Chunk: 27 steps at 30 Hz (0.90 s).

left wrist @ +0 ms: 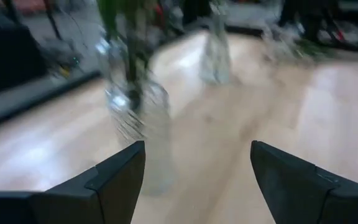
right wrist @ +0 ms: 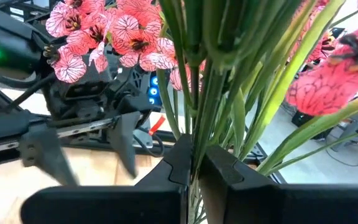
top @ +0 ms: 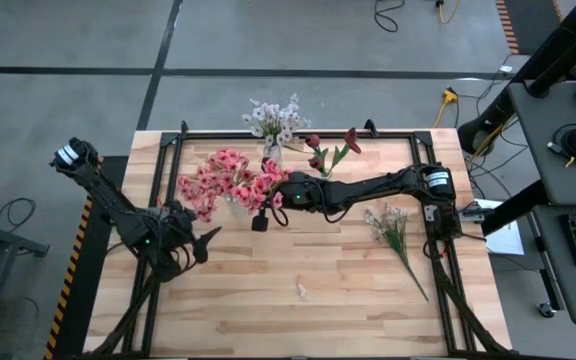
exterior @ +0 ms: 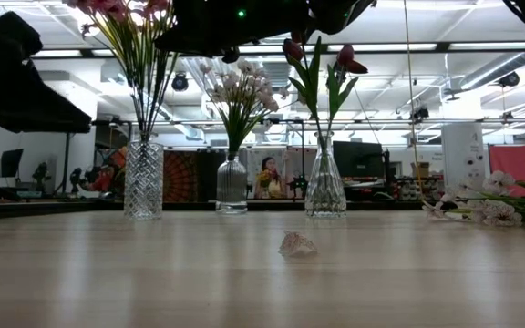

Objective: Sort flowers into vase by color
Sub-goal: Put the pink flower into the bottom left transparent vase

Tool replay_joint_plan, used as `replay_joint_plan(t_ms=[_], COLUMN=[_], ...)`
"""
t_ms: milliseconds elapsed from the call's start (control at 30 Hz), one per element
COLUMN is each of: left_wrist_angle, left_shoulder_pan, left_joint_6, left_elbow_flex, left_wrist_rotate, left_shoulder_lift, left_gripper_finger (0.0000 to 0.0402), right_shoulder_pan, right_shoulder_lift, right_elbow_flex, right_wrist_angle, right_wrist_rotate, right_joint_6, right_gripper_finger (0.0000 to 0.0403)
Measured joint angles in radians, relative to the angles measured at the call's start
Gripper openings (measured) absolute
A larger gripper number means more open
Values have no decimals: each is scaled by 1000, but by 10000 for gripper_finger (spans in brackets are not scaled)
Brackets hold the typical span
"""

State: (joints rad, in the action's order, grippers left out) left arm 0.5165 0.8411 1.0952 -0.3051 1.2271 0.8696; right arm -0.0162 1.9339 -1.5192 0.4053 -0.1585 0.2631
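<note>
Pink flowers (top: pixel 223 180) stand in a cut-glass vase (exterior: pixel 144 179) at the far left. My right gripper (right wrist: pixel 194 171) reaches across from the table's right and is shut on their green stalks, above the vase. White flowers (top: pixel 273 120) fill the middle vase (exterior: pixel 231 185), and dark red tulips (top: pixel 330 150) the right vase (exterior: pixel 324 187). A loose white-lilac stem (top: pixel 393 232) lies flat on the table at the right. My left gripper (top: pixel 206 240) hovers open near the pink vase, left of centre, with nothing between its fingers. My right gripper pinches the green stalks (right wrist: pixel 193 146) of the pink flowers between its two fingers, below the blossoms. The fingers come level from the table's right and lie across the stalks. The stalks stand upright and run down into the cut-glass vase.
A small pale scrap (exterior: pixel 297 244) lies on the wood near the table's middle. A black frame (top: pixel 168 150) runs along the table's edges. Bare wood stretches along the near half of the table.
</note>
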Motion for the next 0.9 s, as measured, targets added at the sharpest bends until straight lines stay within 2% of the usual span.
replay_joint_plan(t_ms=[167,333,433,500,700,900], left_wrist_angle=[-187,-529,-612,-539,-271,-253], left_shoulder_pan=[-2,-2,-2,-9,-73,-179], left_joint_6=[-186,-660,-868,-882,-759,-737], left_elbow_flex=[-7,-7,-9,-8,34,141], left_wrist_rotate=[-263,-411,-497,-500,-437,-376], left_shoulder_lift=[-16,-48,-107,-163,-349,-491], left_gripper_finger=[265,238,220,210,192,184], right_shoulder_pan=[0,0,0,0,0,0], right_shoulder_lift=[0,0,0,0,0,0], right_elbow_flex=[0,0,0,0,0,0], right_wrist_angle=[0,-4,-5,-5,-5,-5], right_wrist_rotate=[0,0,0,0,0,0], right_joint_6=[10,12,12,12,10,9], right_gripper_finger=[13,13,13,13,13,13])
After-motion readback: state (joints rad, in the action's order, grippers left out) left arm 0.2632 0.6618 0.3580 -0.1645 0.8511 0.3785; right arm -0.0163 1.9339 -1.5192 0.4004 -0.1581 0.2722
